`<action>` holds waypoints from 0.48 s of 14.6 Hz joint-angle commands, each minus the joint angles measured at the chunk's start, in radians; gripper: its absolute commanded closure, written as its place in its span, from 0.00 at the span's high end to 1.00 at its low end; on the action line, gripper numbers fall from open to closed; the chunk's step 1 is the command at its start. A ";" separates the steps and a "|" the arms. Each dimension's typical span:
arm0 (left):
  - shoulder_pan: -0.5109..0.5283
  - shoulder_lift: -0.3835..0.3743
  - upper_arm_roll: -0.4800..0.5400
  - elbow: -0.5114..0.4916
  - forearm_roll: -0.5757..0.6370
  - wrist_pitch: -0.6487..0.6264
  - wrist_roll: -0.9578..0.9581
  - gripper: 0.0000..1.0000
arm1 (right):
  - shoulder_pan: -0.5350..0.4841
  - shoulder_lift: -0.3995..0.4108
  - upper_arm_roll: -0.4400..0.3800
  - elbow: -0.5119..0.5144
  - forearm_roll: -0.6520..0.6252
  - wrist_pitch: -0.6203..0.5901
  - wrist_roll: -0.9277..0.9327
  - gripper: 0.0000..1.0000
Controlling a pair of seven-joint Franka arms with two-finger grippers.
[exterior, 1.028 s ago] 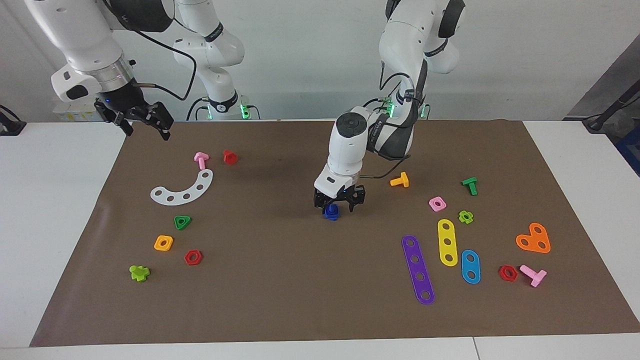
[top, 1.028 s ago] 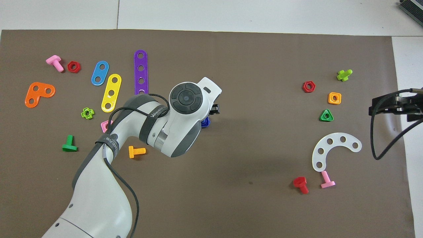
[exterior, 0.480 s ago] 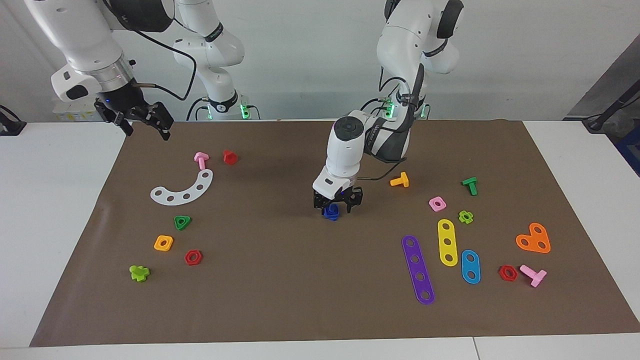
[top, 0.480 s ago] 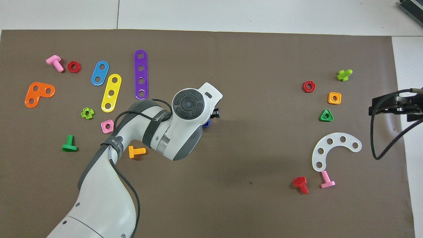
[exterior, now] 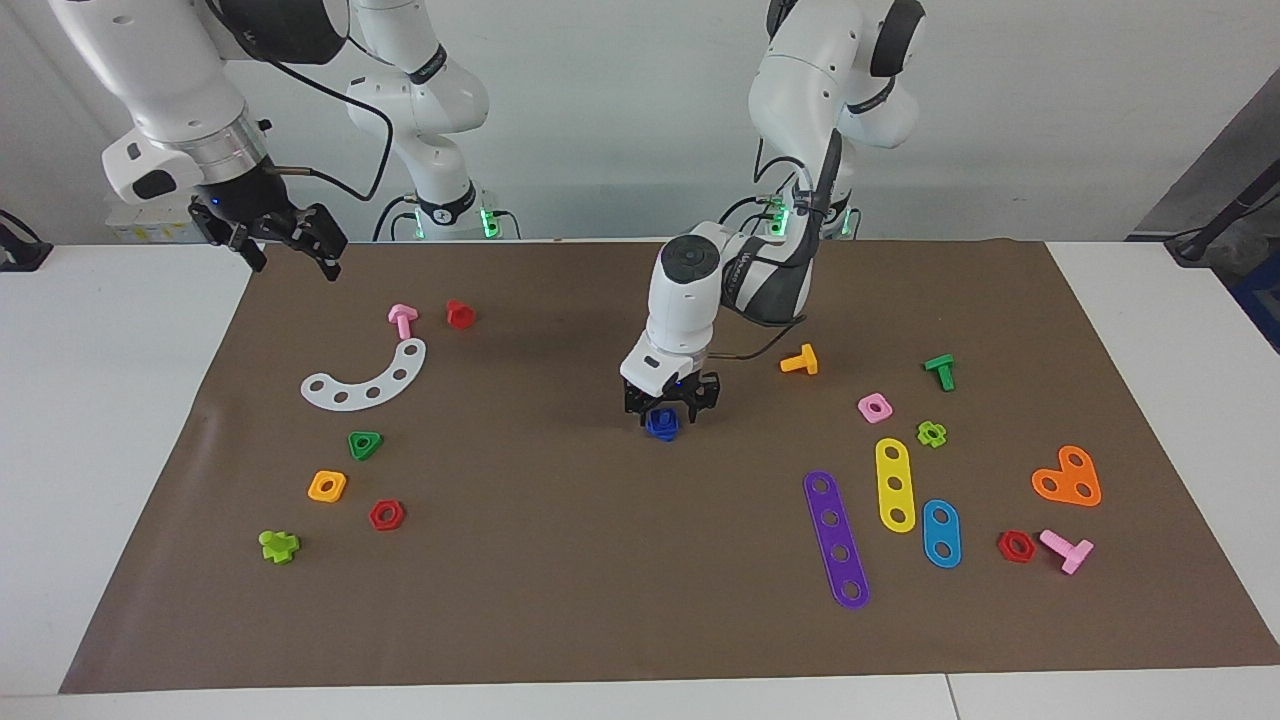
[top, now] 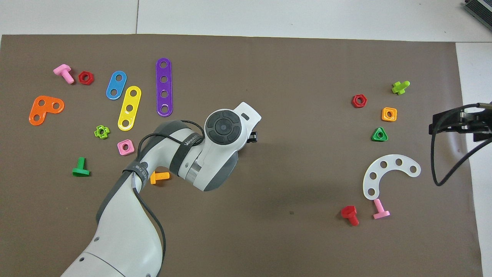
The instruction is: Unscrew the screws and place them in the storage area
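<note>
**Fingers astride blue screw at mat centre**

Fingers [exterior: 705, 398] of the left gripper [exterior: 670, 405] stand spread, the blue screw [exterior: 661, 423] low between them on the brown mat [exterior: 560, 560]; contact cannot be judged. Overhead, the left arm hides the screw. The right gripper [exterior: 290, 245], fingers apart, waits over the mat's edge. Nearest parts: purple strip [exterior: 836, 539], yellow strip [exterior: 895, 484], orange bolt [exterior: 801, 361], pink nut [exterior: 875, 407], all well apart from the screw.
</note>
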 commanded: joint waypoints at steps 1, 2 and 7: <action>-0.025 -0.004 0.018 -0.019 0.005 0.031 -0.016 0.81 | -0.008 -0.015 0.004 -0.012 0.022 0.003 -0.020 1.00; -0.027 -0.004 0.018 -0.019 0.003 0.031 -0.016 0.81 | -0.008 -0.015 0.003 -0.014 0.022 0.003 -0.020 1.00; -0.025 0.002 0.018 -0.020 0.005 0.039 -0.016 0.77 | -0.008 -0.015 0.003 -0.012 0.022 0.003 -0.020 1.00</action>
